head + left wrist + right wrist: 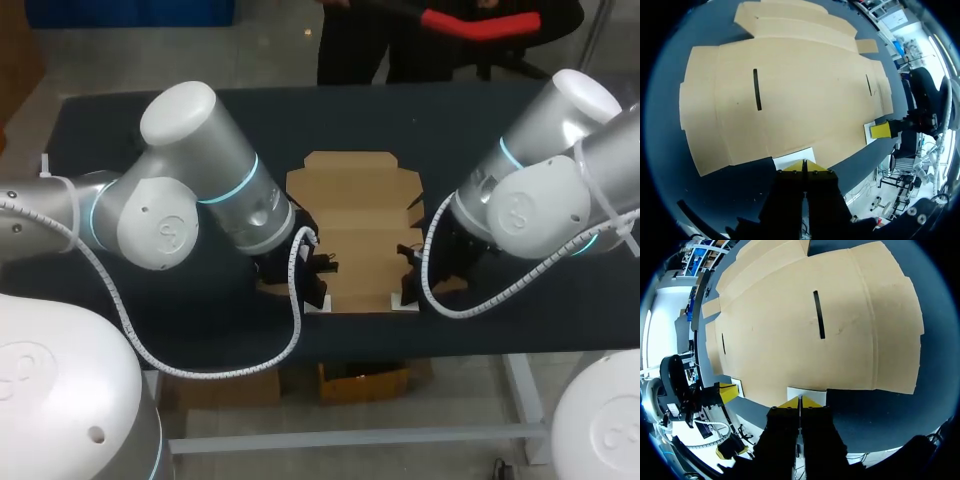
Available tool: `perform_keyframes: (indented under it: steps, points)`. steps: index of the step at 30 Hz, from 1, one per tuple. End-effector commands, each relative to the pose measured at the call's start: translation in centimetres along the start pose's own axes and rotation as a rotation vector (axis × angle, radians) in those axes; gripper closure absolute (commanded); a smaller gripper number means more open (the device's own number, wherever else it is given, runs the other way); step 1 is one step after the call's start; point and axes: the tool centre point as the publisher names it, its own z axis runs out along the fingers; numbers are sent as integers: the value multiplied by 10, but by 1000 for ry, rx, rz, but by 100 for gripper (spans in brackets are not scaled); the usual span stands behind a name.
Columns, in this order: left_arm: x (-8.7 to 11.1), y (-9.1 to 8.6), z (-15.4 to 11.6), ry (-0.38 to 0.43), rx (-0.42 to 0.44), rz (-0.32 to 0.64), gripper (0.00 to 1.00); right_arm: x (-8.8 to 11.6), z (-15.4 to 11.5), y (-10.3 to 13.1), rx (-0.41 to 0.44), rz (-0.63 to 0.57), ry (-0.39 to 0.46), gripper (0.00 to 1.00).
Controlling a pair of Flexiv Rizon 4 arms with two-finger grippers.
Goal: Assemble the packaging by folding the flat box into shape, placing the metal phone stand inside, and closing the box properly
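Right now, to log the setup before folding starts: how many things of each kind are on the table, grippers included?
flat cardboard box: 1
white patches at its near edge: 2
grippers: 2 (left gripper, right gripper)
Total: 5

flat box lies on the table, left claw and right claw at its near corners.

Flat cardboard box lies on the dark tabletop; left tool at its near left corner, right tool at its near right corner
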Motion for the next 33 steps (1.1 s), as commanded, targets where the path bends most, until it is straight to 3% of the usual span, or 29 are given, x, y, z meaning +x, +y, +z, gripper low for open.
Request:
perform_keyframes:
  steps: [1,15,33]
  points:
    - [1,-3,9,-8,-1,-2,100,-2,6,-2,-4,2,-11,100]
    - [-1,-2,11,-27,2,-18,100,-4,8,0,-11,5,-19,100]
    - [-3,-7,-39,-73,88,-20,100,-5,-40,-2,-126,-26,34,100]
